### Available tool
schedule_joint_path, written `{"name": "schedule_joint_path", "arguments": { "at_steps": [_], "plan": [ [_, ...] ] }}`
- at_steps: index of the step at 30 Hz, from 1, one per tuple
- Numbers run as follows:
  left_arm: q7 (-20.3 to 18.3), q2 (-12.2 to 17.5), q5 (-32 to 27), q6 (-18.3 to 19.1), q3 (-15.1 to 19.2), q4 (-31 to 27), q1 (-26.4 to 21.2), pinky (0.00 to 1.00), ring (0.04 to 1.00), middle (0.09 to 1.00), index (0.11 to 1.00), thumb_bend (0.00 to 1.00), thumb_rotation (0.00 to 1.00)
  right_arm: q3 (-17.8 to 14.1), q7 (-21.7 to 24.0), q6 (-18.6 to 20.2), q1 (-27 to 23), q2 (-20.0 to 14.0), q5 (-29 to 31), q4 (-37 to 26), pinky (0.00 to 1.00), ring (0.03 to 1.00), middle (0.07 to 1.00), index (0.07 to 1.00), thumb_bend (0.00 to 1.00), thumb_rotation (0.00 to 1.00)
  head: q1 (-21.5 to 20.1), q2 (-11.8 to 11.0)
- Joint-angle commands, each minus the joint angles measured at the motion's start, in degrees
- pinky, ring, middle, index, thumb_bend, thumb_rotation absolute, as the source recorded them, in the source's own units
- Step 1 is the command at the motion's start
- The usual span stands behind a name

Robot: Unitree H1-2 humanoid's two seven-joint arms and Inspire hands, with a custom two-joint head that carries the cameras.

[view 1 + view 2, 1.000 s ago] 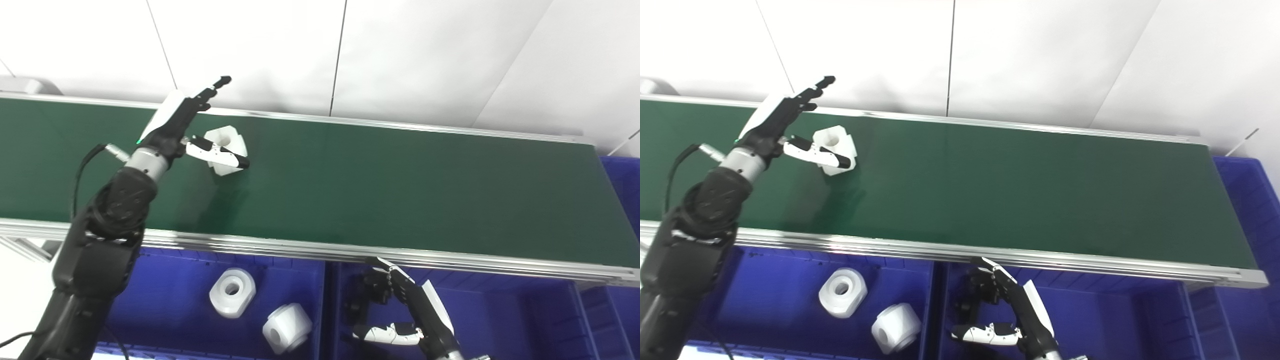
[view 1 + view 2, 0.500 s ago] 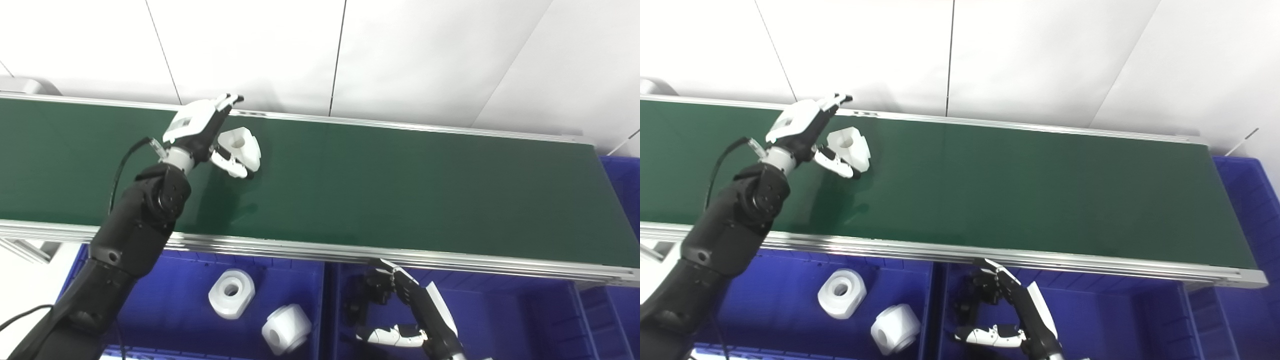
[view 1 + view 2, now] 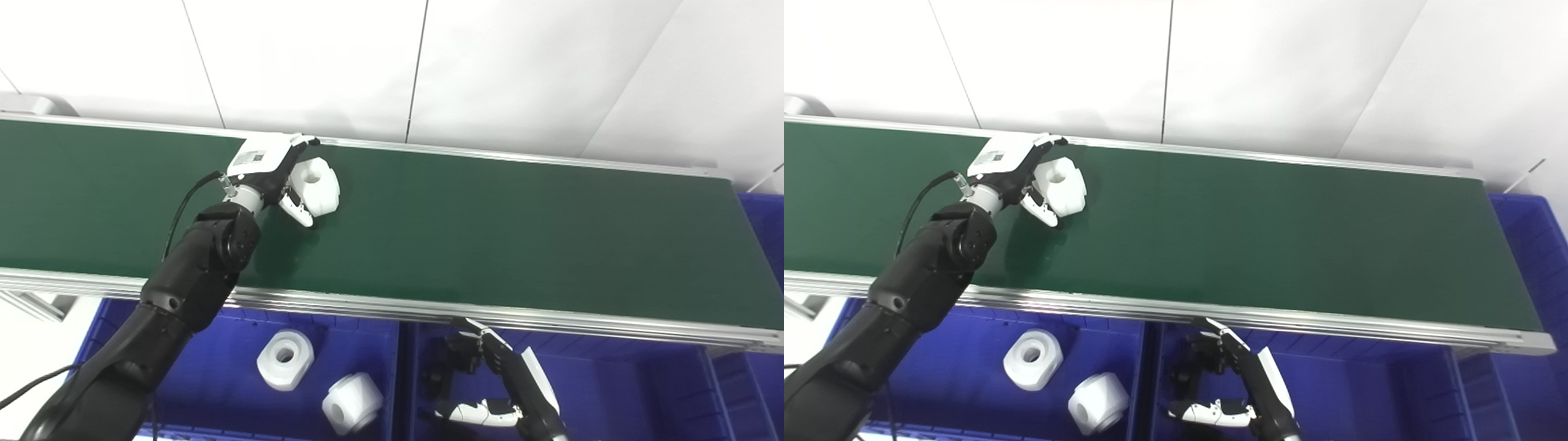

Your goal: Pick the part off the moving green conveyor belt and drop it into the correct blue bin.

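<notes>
Two white parts point(image 3: 285, 359) lie in the left blue bin point(image 3: 202, 367) below the belt, and a third white part point(image 3: 318, 193) sits on the green belt point(image 3: 490, 226) near its far edge. The left hand point(image 3: 269, 174) curls around this part, fingers over its far side and thumb against its near side, gripping it. The right hand point(image 3: 508, 386) hovers low over the right blue bin point(image 3: 643, 386), fingers spread apart and holding nothing.

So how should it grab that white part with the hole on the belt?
Probably across its chunky sides, from above and the left, as the left hand is doing to the white part: the hole faces up, so the flanks offer opposing surfaces.
</notes>
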Motion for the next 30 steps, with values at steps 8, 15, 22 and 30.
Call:
{"name": "schedule_joint_path", "arguments": {
  "at_steps": [8,15,22,30],
  "plan": [
    [4.3,-2.4,-10.2,-9.8,5.2,0.1,-0.4,0.49,0.544,0.513,0.481,0.52,0.00,-0.2,-0.6,-3.3,0.2,0.2,0.0,-2.1,0.78,0.751,0.753,0.832,0.88,0.25,-0.1,0.3],
    [3.6,-3.1,-12.7,-10.8,5.9,-0.3,0.1,0.47,0.521,0.501,0.489,0.52,0.00,-0.2,-0.6,-3.5,0.1,0.2,0.4,-1.8,0.77,0.754,0.757,0.836,0.88,0.25,-0.3,0.4],
    [4.3,-2.4,-15.7,-15.1,7.2,-1.6,2.0,0.49,0.536,0.504,0.485,0.52,0.00,-0.1,-0.8,-3.0,0.4,0.4,0.0,-2.4,0.77,0.754,0.757,0.834,0.87,0.25,-0.7,0.7],
    [2.5,-0.1,-20.0,-22.1,10.3,-12.1,11.7,0.49,0.541,0.495,0.494,0.52,0.00,0.2,-1.1,-2.7,1.0,0.7,-0.5,-3.6,0.78,0.754,0.757,0.841,0.87,0.27,-2.2,1.9]
  ]
}}
